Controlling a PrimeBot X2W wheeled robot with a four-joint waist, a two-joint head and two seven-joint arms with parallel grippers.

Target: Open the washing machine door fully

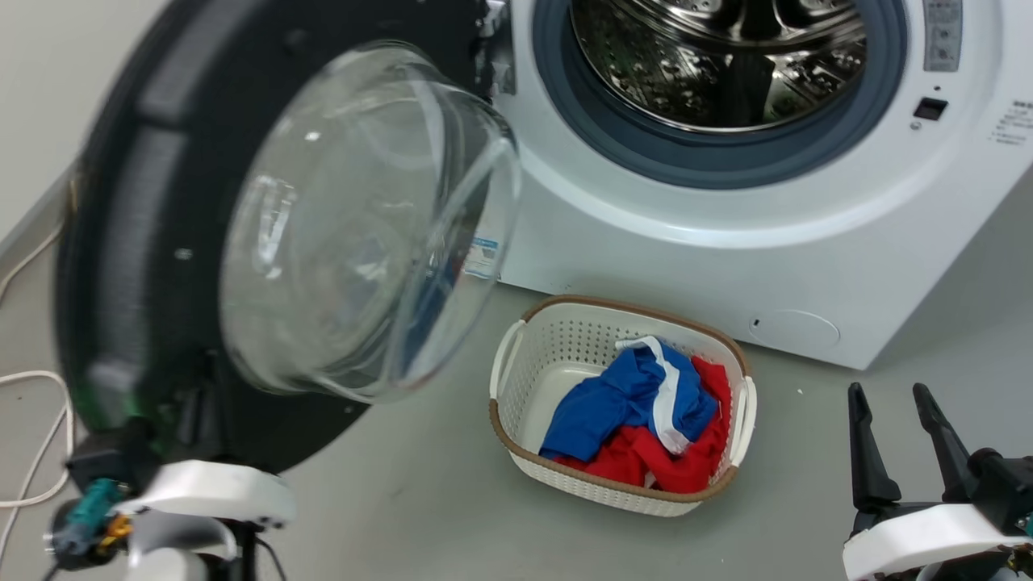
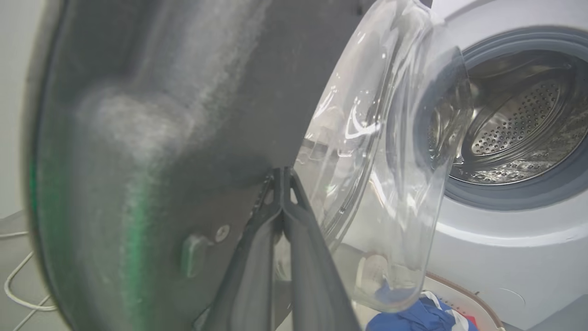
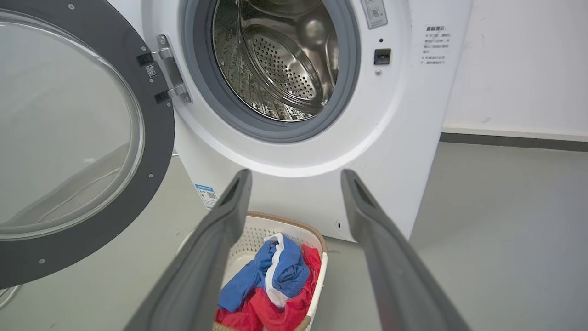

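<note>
I'm pressing my left tool [image 2: 281, 181], fingers closed on nothing, against the washing machine door [image 2: 138, 138]; tips slipping across its gloss could be letting it swing back. My right tool [image 3: 296, 177] is idling open, empty.

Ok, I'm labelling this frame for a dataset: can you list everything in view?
washing machine door: one, black, clear glass centre, open at left
washing machine: one, white, behind basket
drum: one, steel, inside machine
basket: one, white, brown rim, on floor
clothes: heap, blue, red, white, in basket
cable: one, white, floor far left
left gripper: one, dark, shut, by door's black face
right gripper: one, dark, open, lower right
</note>
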